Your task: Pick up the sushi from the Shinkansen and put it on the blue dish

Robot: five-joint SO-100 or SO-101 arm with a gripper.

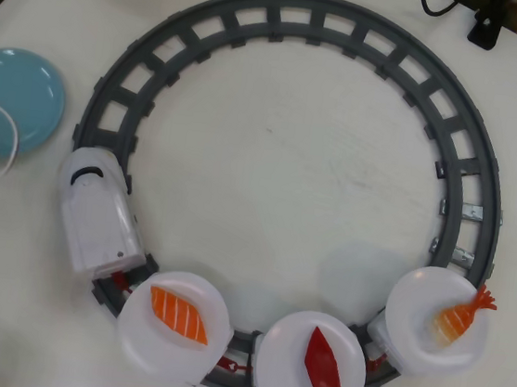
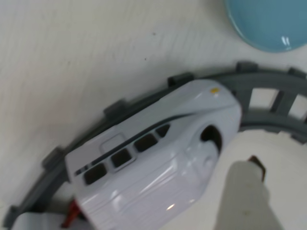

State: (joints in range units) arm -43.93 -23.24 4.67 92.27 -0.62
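Blurred gripper (image 2: 247,191) part nearest; dark red sushi (image 1: 322,370) lies on white plate (image 1: 290,347).

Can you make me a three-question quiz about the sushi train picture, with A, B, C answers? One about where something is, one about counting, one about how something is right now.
1. Where is the blue dish in the overhead view?
A. At the left edge, outside the track
B. Inside the ring of track
C. On top of the train

2. How many white plates carry sushi?
A. Two
B. Three
C. Five

3. How is the dark red sushi right now?
A. Lying on the blue dish
B. Lying on the middle white plate
C. Fallen on the table

Answers:
1. A, it sits left of the grey track, beyond the Shinkansen.
2. B, one holds the striped orange piece, one the red, one the shrimp.
3. B, it rests on the plate between the other two.
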